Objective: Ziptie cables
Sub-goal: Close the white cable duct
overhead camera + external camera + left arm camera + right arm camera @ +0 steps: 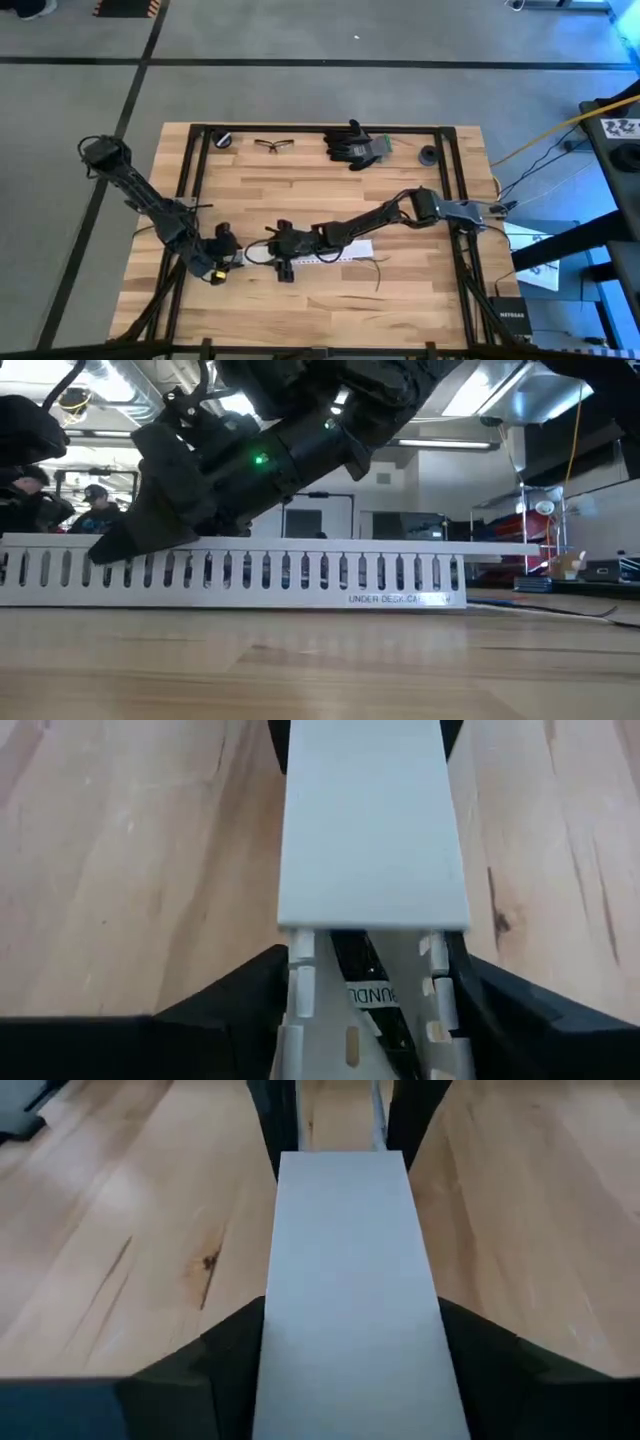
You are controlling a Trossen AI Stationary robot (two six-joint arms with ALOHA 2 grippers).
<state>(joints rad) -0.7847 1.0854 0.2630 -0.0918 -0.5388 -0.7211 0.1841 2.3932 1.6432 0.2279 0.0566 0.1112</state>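
Observation:
A long white slotted channel (250, 575) lies on the wooden table (300, 310) near its middle, with a flat white lid (345, 1260) on top, shifted toward the right. Dark cables (372, 958) show inside the channel's uncovered left end, beside a printed label. A thin dark wire (378, 268) trails on the table at the channel's right end. My left gripper (230, 257) is shut on the channel's left end. My right gripper (284, 250) reaches in from the right and is shut on the lid. My left gripper has the channel's uncovered left end (300, 1010) between its two fingers (225, 1015), one on each slotted side wall. The fingers lie low and along the channel, coming from the table's left. The channel rests on the table. My right gripper holds the lid by its two long edges (275, 1330), one finger (225, 1355) on each side, near the lid's left end. It comes slanting down from the right, along the lid. The lid lies on top of the channel.
Black work gloves (355, 148), safety glasses (273, 145) and two small black round things (224, 140) (428, 155) lie along the far edge. Black frame rails (195, 180) run across the table on both sides. Bare wood lies toward the near edge.

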